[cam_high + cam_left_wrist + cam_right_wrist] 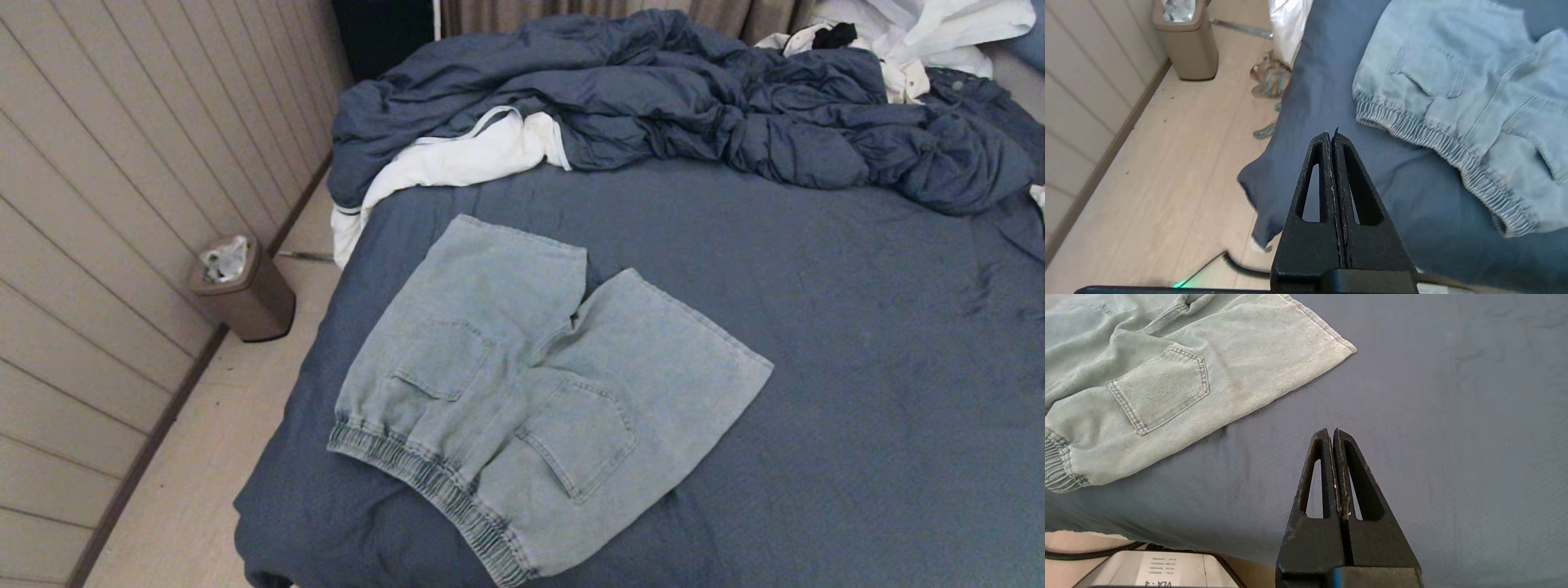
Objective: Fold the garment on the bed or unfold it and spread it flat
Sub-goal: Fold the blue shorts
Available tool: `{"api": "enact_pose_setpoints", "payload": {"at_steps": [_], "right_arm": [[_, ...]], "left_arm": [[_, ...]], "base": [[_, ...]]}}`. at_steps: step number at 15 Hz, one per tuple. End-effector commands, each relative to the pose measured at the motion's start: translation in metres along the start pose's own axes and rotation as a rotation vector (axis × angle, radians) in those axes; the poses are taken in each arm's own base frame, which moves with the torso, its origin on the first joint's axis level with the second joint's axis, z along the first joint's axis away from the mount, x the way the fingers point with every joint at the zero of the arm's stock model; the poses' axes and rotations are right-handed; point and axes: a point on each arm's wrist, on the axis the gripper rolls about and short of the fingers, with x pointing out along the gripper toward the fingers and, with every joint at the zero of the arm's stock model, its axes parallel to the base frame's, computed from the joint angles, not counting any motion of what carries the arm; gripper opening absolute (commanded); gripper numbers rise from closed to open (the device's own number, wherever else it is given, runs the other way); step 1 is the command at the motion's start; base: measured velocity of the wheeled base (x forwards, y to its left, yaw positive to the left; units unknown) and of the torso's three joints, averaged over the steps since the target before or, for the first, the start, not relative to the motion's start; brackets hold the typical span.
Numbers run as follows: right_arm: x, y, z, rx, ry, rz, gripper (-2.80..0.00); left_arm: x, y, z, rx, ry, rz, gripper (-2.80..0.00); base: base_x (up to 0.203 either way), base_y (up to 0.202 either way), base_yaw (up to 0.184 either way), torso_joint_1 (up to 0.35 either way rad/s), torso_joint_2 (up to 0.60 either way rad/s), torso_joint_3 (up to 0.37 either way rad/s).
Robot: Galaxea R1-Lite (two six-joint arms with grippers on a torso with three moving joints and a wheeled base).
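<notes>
Left gripper [1331, 136]: closed on nothing, above the bed's [857, 392] near-left corner, moving.
Shorts [531, 392]: spread flat, pockets up, waistband by the near edge, ready to fold.
Right gripper [1333, 433]: closed, empty, over bare sheet beside the shorts' right leg.

The shorts [522, 392] in front of me are pale blue washed denim, faded almost grey-white in patches, with lighter stitching outlining the pockets. The bed [857, 367] under them wears a plain dark slate-blue sheet. The rumpled duvet [694, 106] is a similar dark blue, and a white garment [441, 163] with thin dark trim pokes out from it. My own fingers [1327, 163] are matt black. The bin [245, 290] is brownish tan, the floor [204, 457] pale beige wood, the wall [106, 163] cream panelling.
</notes>
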Motion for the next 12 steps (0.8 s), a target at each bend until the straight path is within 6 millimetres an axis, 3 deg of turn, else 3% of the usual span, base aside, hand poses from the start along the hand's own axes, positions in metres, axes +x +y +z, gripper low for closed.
{"api": "enact_pose_setpoints", "payload": {"at_steps": [1,4,7,10,12], "right_arm": [[-0.004,0.000,0.015,-0.007,-0.042,0.014,-2.80],[-0.019,-0.001,0.061,-0.010,-0.062,0.033,-2.80],[-0.001,-0.002,0.111,0.021,0.029,0.055,-2.80],[0.038,-0.002,0.159,0.069,0.121,0.079,-2.80],[0.081,0.000,0.176,0.105,0.228,0.096,-2.80]], "left_arm": [[-0.005,-0.001,0.016,0.002,-0.043,0.001,-2.80],[-0.015,-0.007,0.073,-0.004,-0.070,-0.010,-2.80],[0.004,-0.013,0.122,-0.023,-0.003,-0.026,-2.80],[0.038,-0.019,0.161,-0.044,0.073,-0.043,-2.80],[0.075,-0.022,0.176,-0.086,0.172,-0.052,-2.80]], "base": [[0.000,0.000,0.000,0.000,0.00,0.000],[0.000,0.000,0.000,0.000,0.00,0.000],[0.000,0.000,0.000,0.000,0.00,0.000],[0.000,0.000,0.000,0.000,0.00,0.000],[0.000,0.000,0.000,0.000,0.00,0.000]]}}
